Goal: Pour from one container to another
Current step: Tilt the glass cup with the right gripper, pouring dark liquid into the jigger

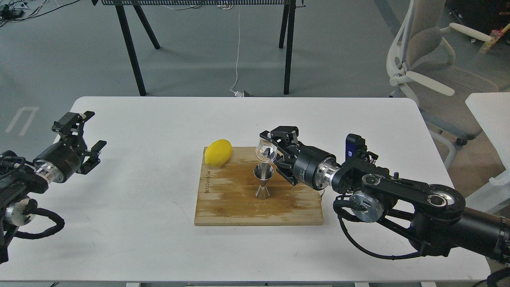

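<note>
So the right end effector (275,153), clamped on the glass tumbler (265,152), has it tipped just above the jigger (263,181) standing upright on the cutting board (223,207); left one's (89,139) spread wide, well away.

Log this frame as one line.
phase: pouring | right gripper: shut on glass tumbler, tipped over jigger | jigger: upright on cutting board | left gripper: open, idle
</note>
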Controlling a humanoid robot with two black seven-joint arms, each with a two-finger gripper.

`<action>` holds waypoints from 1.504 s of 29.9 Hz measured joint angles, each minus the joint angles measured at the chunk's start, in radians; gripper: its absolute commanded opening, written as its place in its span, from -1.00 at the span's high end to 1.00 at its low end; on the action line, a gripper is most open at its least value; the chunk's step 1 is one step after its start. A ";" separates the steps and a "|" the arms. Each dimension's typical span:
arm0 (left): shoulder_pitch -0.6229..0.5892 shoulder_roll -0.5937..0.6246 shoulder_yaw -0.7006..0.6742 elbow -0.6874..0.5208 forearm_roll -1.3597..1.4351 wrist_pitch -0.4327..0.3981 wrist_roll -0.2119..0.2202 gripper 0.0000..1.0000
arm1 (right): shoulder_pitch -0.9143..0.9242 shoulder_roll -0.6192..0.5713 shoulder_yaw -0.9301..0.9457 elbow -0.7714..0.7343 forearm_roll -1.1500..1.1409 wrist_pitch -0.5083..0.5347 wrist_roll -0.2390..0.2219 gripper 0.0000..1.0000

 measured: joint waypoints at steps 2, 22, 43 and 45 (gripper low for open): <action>0.000 0.000 0.000 0.000 0.000 0.000 0.000 -0.98 | 0.005 0.000 -0.001 0.000 -0.006 0.000 0.000 0.32; 0.000 0.000 -0.002 0.000 0.000 0.000 0.000 -0.98 | 0.055 -0.003 -0.065 -0.002 -0.083 -0.001 0.001 0.32; 0.000 -0.002 -0.002 0.000 0.000 0.000 0.000 -0.98 | 0.066 -0.009 -0.100 -0.009 -0.184 -0.008 0.003 0.32; 0.000 -0.002 -0.001 0.000 0.000 0.000 0.000 -0.98 | 0.070 -0.009 -0.109 -0.009 -0.191 -0.008 0.003 0.32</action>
